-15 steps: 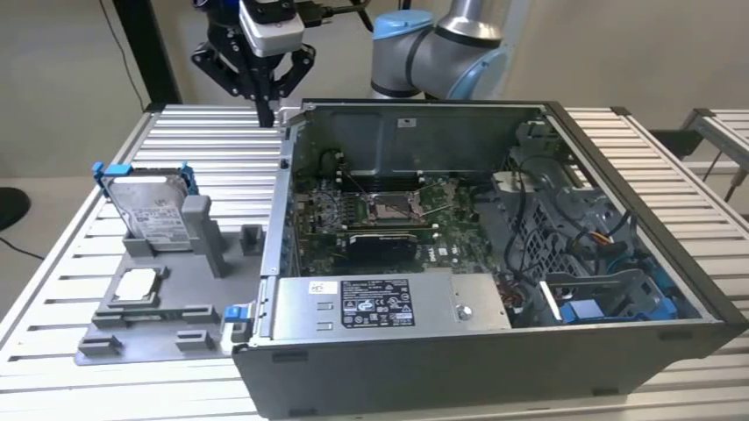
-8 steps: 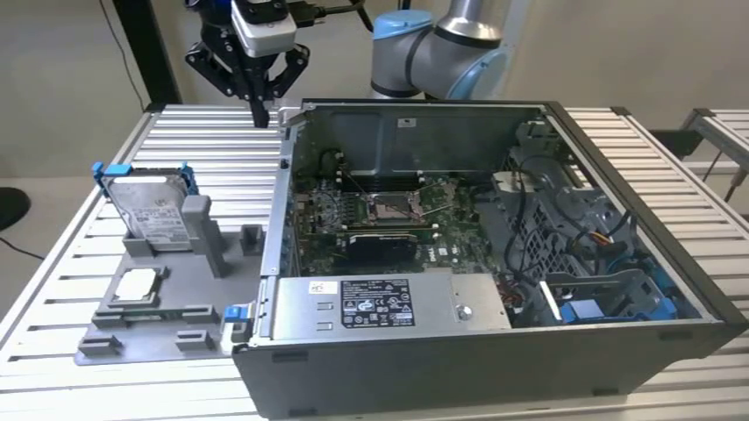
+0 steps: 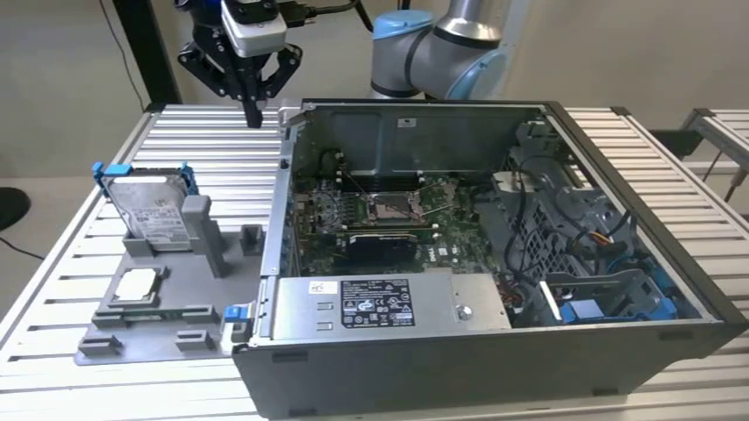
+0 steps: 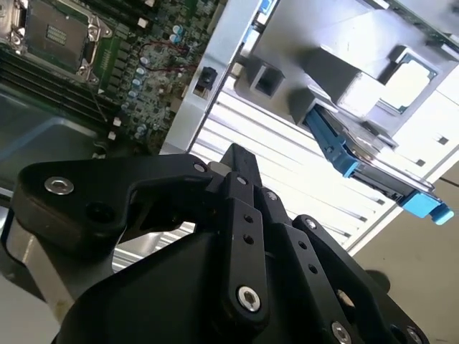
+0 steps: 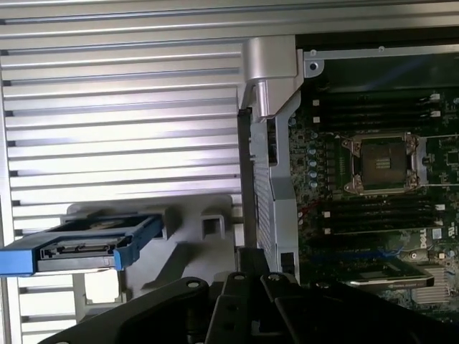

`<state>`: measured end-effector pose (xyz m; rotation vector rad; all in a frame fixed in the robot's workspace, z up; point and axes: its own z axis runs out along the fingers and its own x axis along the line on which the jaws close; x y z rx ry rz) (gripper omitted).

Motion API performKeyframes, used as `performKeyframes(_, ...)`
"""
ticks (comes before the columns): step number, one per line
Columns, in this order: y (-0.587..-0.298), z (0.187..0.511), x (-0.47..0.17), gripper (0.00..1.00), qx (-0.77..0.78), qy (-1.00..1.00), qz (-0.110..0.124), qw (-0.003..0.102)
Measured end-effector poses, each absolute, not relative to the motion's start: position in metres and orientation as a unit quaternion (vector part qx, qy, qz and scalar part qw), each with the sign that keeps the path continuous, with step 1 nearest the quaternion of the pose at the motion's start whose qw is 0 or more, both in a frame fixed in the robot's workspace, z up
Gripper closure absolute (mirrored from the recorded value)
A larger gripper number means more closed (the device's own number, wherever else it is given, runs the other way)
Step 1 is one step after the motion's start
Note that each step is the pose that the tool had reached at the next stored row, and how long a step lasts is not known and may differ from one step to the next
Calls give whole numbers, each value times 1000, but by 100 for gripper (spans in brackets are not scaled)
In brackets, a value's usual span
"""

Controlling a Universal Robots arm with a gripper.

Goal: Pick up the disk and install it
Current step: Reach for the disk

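The disk (image 3: 153, 210) stands on edge in a grey holder (image 3: 175, 289) at the exterior view's left, its white label facing out and a blue frame around its edges. It appears edge-on in the first wrist view (image 5: 79, 249) and in the second wrist view (image 4: 358, 161). My gripper (image 3: 253, 117) hangs above the slatted table behind the holder, beside the case's back corner, well apart from the disk. Its black fingers (image 4: 237, 161) meet at the tip with nothing between them.
The open computer case (image 3: 468, 360) takes up the middle and right of the slatted table (image 3: 223, 149), with the motherboard (image 3: 387, 215) and an open processor socket (image 5: 380, 163) inside. A blue-edged drive cage (image 3: 609, 303) is at its right. A small silver chip (image 3: 137, 282) lies on the holder.
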<state>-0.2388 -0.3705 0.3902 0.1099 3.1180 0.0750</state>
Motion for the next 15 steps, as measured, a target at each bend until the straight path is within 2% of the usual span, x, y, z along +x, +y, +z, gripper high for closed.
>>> performKeyframes(15,-371,390,-245,100,35,999,24,10)
